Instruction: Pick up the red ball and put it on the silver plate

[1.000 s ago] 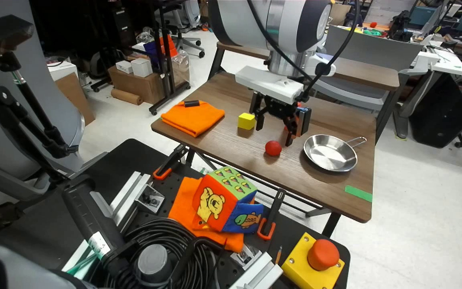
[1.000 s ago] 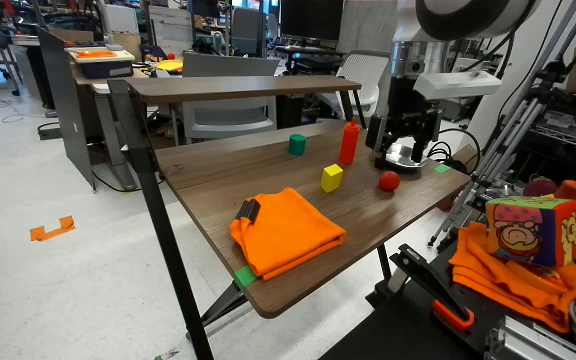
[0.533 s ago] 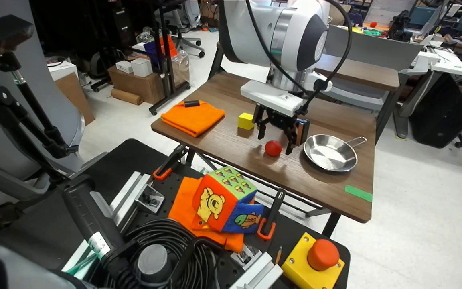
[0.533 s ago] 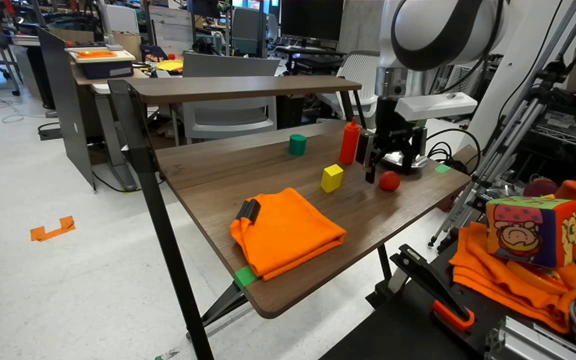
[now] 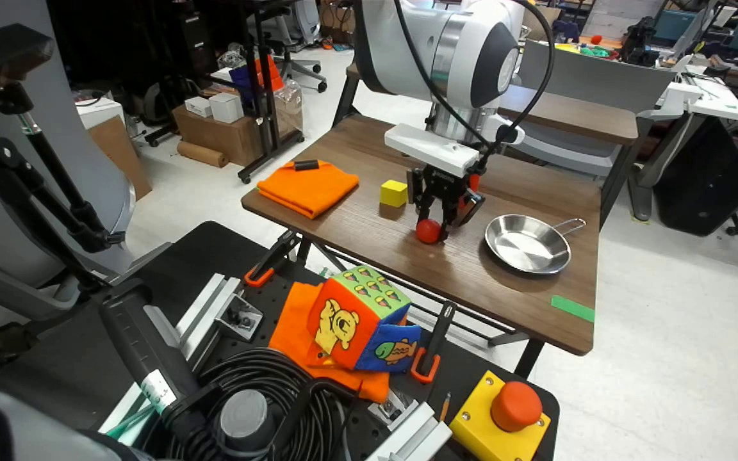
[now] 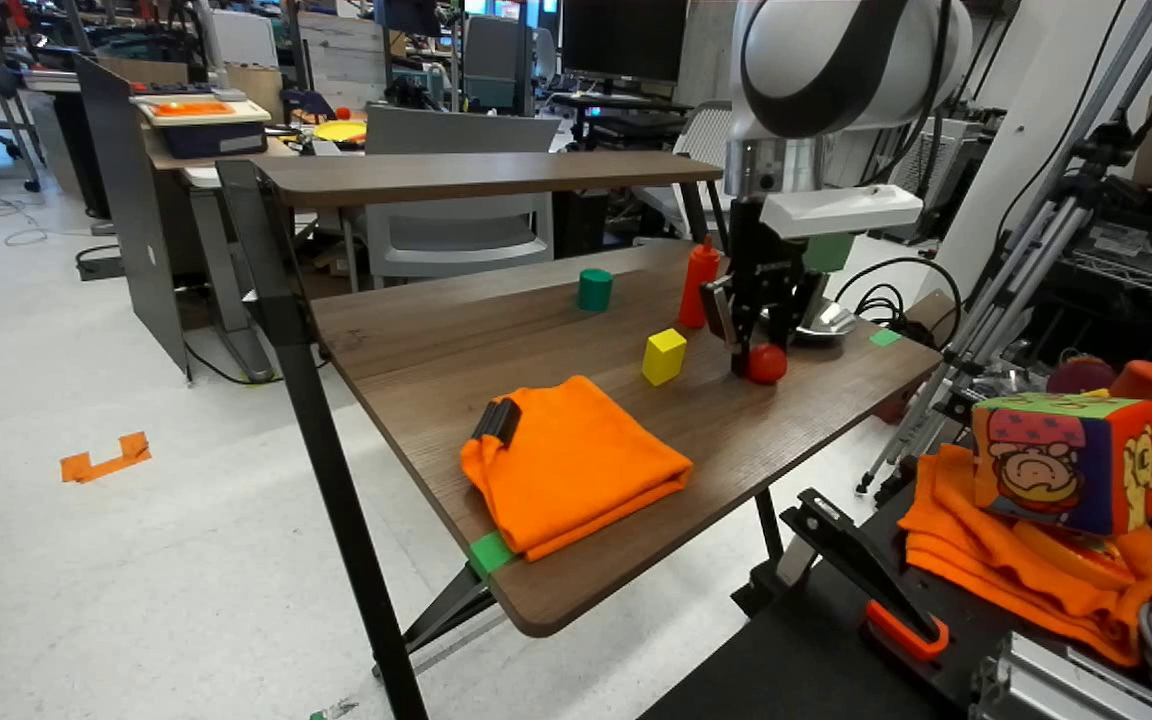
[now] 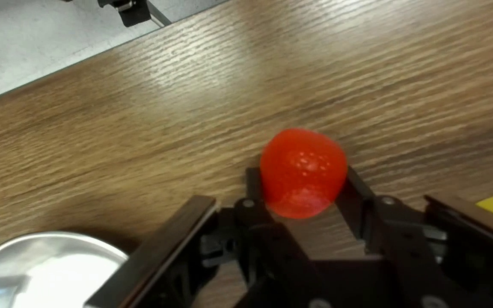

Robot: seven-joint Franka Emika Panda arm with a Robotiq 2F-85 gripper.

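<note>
The gripper [image 7: 303, 182], spread half a second ago, now clasps the one red ball [image 7: 303, 167].
The ball has shifted slightly, apart from the one silver plate [image 5: 528, 244] and low at the brown table [image 5: 369, 232], which also bears one yellow cube [image 5: 393, 193], one green cylinder [image 6: 594, 290], one red bottle [image 6: 699, 288] and one folded orange cloth [image 6: 576, 470].

In an exterior view we look down over a black worktop [image 5: 225, 254] onto a brown wooden table [image 5: 359, 230]; in an exterior view we face that table from lower, a folded orange cloth [image 6: 576, 470] at its near end. Both share the tabletop. Our wrist view, closest, points down at a small red ball [image 7: 303, 173].
</note>
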